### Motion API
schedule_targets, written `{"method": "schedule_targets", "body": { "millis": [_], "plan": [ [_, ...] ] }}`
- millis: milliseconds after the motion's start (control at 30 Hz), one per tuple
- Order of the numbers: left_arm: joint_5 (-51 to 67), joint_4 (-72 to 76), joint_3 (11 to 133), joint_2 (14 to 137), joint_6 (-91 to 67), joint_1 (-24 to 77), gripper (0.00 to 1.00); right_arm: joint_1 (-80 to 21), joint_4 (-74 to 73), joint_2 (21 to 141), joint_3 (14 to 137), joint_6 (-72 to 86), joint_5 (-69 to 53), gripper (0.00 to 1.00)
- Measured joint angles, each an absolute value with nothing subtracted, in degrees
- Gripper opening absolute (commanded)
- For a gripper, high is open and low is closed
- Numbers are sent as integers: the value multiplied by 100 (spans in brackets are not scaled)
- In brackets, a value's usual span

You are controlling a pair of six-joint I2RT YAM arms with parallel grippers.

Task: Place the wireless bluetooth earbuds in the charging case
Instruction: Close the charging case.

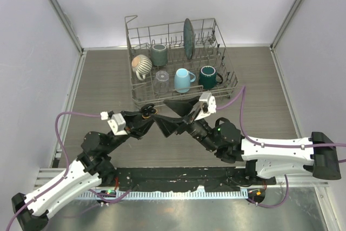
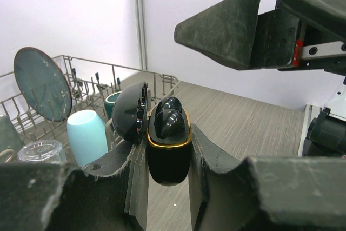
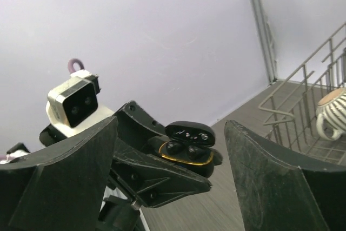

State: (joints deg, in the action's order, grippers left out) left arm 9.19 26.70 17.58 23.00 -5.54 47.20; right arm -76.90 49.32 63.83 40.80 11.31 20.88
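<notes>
My left gripper (image 2: 165,162) is shut on the charging case (image 2: 168,158), a small black oval with a gold rim, and holds it above the table. The case's lid (image 2: 128,113) stands open. Two glossy black wireless bluetooth earbuds (image 2: 168,120) sit in its wells, and they also show in the right wrist view as earbuds (image 3: 184,149) under the raised lid (image 3: 189,132). My right gripper (image 3: 170,128) is open, with nothing between its fingers, and faces the case from a short distance. From above, the left gripper (image 1: 151,117) and the right gripper (image 1: 174,116) meet mid-table.
A wire dish rack (image 1: 130,25) stands at the back of the table, just behind the grippers. It holds a striped mug (image 1: 142,64), a grey mug (image 1: 159,54), a clear glass (image 1: 161,79), a light blue mug (image 1: 184,79), a dark green mug (image 1: 208,77) and an upright plate (image 1: 188,38).
</notes>
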Motion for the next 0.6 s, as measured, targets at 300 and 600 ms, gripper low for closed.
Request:
{"method": "schedule_targets", "body": {
  "millis": [300,600],
  "plan": [
    [899,2628,1761,2187,-620,4720,0,-7673,4226,5830,4034,1772,3487,89],
    [895,2574,1761,2119,-762,4720,0,-7456,1785,5793,5024,2220,4206,90]
  ]
}}
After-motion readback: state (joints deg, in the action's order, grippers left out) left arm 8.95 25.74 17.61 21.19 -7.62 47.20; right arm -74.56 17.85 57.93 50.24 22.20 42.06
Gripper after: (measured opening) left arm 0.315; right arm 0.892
